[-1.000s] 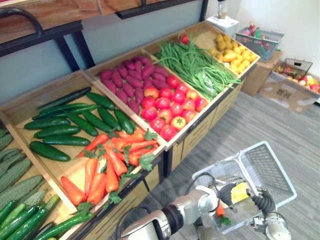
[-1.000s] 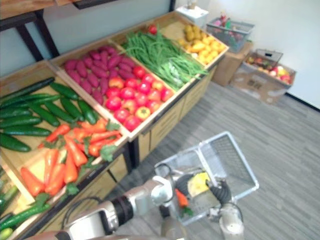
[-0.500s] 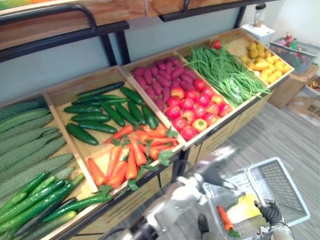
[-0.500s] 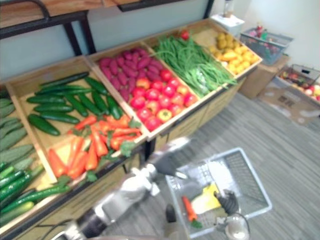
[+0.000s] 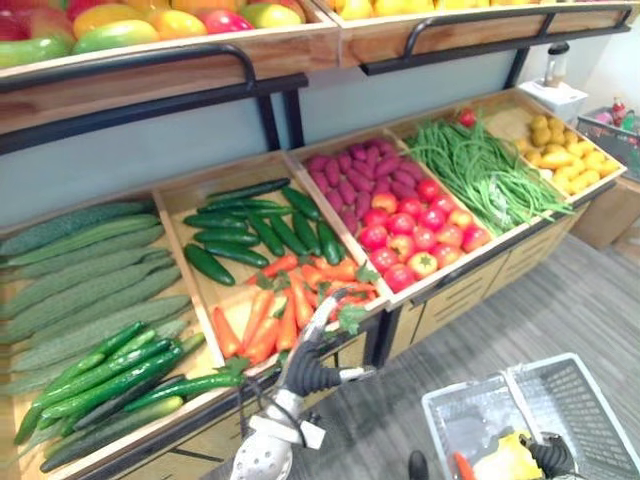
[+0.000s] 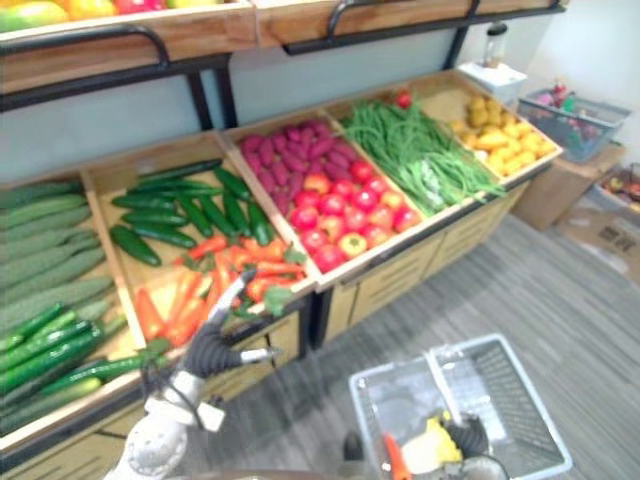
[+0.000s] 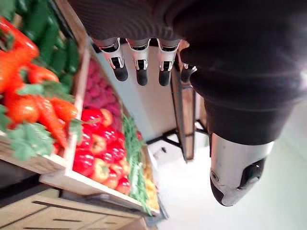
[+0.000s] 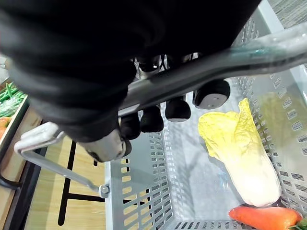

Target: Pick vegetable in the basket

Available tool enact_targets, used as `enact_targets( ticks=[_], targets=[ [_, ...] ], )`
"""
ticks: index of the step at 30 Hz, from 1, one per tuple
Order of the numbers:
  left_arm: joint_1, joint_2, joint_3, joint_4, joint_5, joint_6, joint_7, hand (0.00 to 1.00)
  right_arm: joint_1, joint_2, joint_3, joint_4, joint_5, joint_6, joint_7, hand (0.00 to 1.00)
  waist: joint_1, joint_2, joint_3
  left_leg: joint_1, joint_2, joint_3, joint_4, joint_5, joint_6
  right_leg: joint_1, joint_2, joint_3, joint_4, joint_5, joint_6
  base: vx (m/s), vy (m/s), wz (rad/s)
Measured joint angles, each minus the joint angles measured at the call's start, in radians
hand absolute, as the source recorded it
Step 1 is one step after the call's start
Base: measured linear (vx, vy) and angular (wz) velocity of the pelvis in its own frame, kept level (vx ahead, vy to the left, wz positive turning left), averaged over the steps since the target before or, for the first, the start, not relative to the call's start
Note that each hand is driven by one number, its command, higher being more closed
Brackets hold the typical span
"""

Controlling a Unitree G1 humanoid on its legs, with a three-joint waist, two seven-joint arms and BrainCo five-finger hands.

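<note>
At the far left of the wooden stand (image 5: 470, 290) lie long pale green cucumbers (image 5: 80, 270), with slimmer bright green cucumbers (image 5: 100, 375) in front of them, nearer the edge; the next bin holds dark cucumbers (image 5: 240, 225) at the back and a heap of carrots (image 5: 290, 300) with leafy tops at the front; the robot's left hand (image 5: 313, 335) is raised just in front of that heap, over the stand's front edge, its fingers (image 7: 139, 62) straight and a little apart, holding nothing; further right come purple sweet potatoes (image 5: 350, 180) behind red tomatoes (image 5: 420, 235), then a bin of green beans (image 5: 480, 170), then yellow vegetables (image 5: 560, 150) at the far end; down at the lower right, over the grey plank floor (image 5: 560, 310) and well apart from the stand, is a grey slotted basket (image 5: 580, 400); inside it a pale yellow cabbage (image 8: 244, 158) lies on the bottom, and a single carrot (image 8: 266, 216) lies just beside the cabbage's white end, though I cannot tell whether the two touch; the right hand (image 8: 177, 109) is above the basket with its dark-tipped fingers curled round the grey handle (image 8: 216, 60), gripping it
</note>
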Motion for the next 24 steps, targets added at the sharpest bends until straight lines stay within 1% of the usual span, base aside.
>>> enact_targets(
  ticks=[1, 3, 5, 6, 7, 8, 9, 10, 11, 13, 15, 18, 19, 20, 24],
  targets=[
    [0.009, -0.001, 0.007, 0.028, 0.0, -0.012, 0.012, 0.0, 0.007, -0.004, 0.004, 0.001, 0.0, -0.001, -0.004, 1.0, 0.001, -0.003, -0.004, -0.007, 0.0, -0.008, 0.001, 0.001, 0.0, -0.001, -0.001, -0.007, 0.0, 0.0, -0.001, -0.02, -0.036, 0.28],
    [0.016, -0.019, 0.049, 0.229, 0.001, -0.058, 0.074, 0.0, 0.016, -0.013, 0.006, 0.036, 0.001, -0.018, -0.029, 1.0, 0.015, 0.01, -0.02, -0.011, -0.001, -0.033, 0.001, 0.006, 0.0, 0.011, -0.002, -0.035, -0.003, -0.007, -0.01, -0.01, -0.031, 0.31],
    [0.007, -0.031, 0.094, 0.394, 0.005, -0.065, 0.107, 0.0, 0.017, -0.019, 0.022, 0.047, 0.002, -0.019, -0.044, 1.0, 0.017, 0.015, -0.023, -0.011, -0.001, -0.049, -0.002, 0.011, 0.0, 0.02, -0.004, -0.054, -0.005, -0.01, -0.014, -0.02, -0.037, 0.27],
    [0.007, -0.035, 0.138, 0.516, 0.011, -0.059, 0.127, 0.0, 0.018, -0.018, 0.026, 0.054, 0.002, -0.03, -0.05, 1.0, 0.017, 0.014, -0.023, -0.013, -0.001, -0.059, -0.006, 0.017, -0.001, 0.022, -0.004, -0.064, -0.007, -0.011, -0.015, -0.01, -0.051, 0.31],
    [0.01, -0.046, 0.195, 0.617, 0.012, -0.043, 0.13, 0.0, 0.025, -0.017, 0.025, 0.055, 0.003, -0.039, -0.054, 1.0, 0.018, 0.011, -0.024, -0.013, -0.001, -0.072, -0.007, 0.021, -0.002, 0.029, -0.004, -0.08, -0.011, -0.011, -0.015, 0.0, -0.043, 0.28],
    [0.015, -0.057, 0.233, 0.66, 0.013, -0.034, 0.132, 0.0, 0.03, -0.016, 0.025, 0.055, 0.003, -0.044, -0.056, 1.0, 0.02, 0.009, -0.025, -0.013, 0.0, -0.078, -0.008, 0.022, -0.002, 0.032, -0.004, -0.085, -0.014, -0.011, -0.015, 0.01, -0.038, 0.24],
    [0.023, -0.079, 0.302, 0.728, 0.013, -0.016, 0.141, 0.0, 0.039, -0.014, 0.025, 0.055, 0.006, -0.053, -0.06, 1.0, 0.025, 0.006, -0.027, -0.013, 0.0, -0.084, -0.008, 0.022, -0.003, 0.037, -0.004, -0.091, -0.019, -0.011, -0.015, 0.01, -0.026, 0.2],
    [0.026, -0.1, 0.364, 0.793, 0.016, -0.002, 0.15, 0.0, 0.049, -0.014, 0.024, 0.058, 0.007, -0.057, -0.061, 1.0, 0.037, 0.004, -0.028, -0.014, -0.001, -0.093, -0.009, 0.023, -0.002, 0.048, -0.005, -0.102, -0.027, -0.011, -0.015, 0.01, -0.02, 0.18],
    [0.025, -0.108, 0.389, 0.824, 0.021, 0.006, 0.156, 0.0, 0.053, -0.014, 0.023, 0.063, 0.007, -0.06, -0.062, 1.0, 0.04, 0.003, -0.03, -0.014, -0.001, -0.095, -0.009, 0.023, -0.002, 0.05, -0.006, -0.106, -0.029, -0.01, -0.014, 0.01, -0.009, 0.17],
    [0.028, -0.138, 0.477, 0.909, 0.036, 0.032, 0.166, 0.0, 0.053, -0.013, 0.022, 0.069, 0.007, -0.061, -0.062, 1.0, 0.05, -0.002, -0.034, -0.014, -0.005, -0.101, -0.014, 0.025, -0.001, 0.057, -0.009, -0.113, -0.038, -0.005, -0.006, 0.01, -0.001, 0.1],
    [0.027, -0.164, 0.524, 0.963, 0.054, 0.049, 0.167, 0.0, 0.053, -0.006, 0.02, 0.069, 0.006, -0.063, -0.061, 1.0, 0.054, -0.005, -0.035, -0.011, -0.009, -0.106, -0.028, 0.031, 0.0, 0.062, -0.012, -0.117, -0.039, -0.004, -0.004, 0.0, 0.002, 0.08],
    [-0.012, -0.212, 0.613, 1.058, 0.053, 0.07, 0.169, 0.0, 0.049, 0.002, 0.015, 0.069, 0.002, -0.067, -0.061, 1.0, 0.066, -0.005, -0.036, -0.007, -0.012, -0.109, -0.042, 0.039, 0.001, 0.062, -0.013, -0.12, -0.04, -0.004, -0.004, 0.01, -0.002, 0.05],
    [-0.026, -0.223, 0.636, 1.079, 0.05, 0.083, 0.172, 0.0, 0.045, 0.005, 0.009, 0.069, 0.001, -0.067, -0.061, 1.0, 0.065, -0.006, -0.036, -0.006, -0.013, -0.112, -0.044, 0.044, 0.001, 0.062, -0.014, -0.123, -0.04, -0.004, -0.004, 0.02, -0.014, 0.07],
    [-0.042, -0.227, 0.644, 1.109, 0.046, 0.101, 0.176, 0.0, 0.038, 0.009, -0.001, 0.069, -0.001, -0.066, -0.061, 1.0, 0.066, -0.006, -0.036, -0.005, -0.013, -0.115, -0.048, 0.047, 0.0, 0.062, -0.013, -0.125, -0.04, -0.004, -0.004, 0.02, -0.01, 0.06],
    [-0.07, -0.229, 0.655, 1.201, 0.044, 0.139, 0.166, 0.0, 0.01, 0.013, -0.025, 0.073, -0.007, -0.062, -0.062, 1.0, 0.064, -0.006, -0.035, 0.011, -0.011, -0.109, -0.067, 0.058, -0.002, 0.064, -0.01, -0.121, -0.04, -0.004, -0.004, -0.01, -0.014, -0.03]
  ],
)
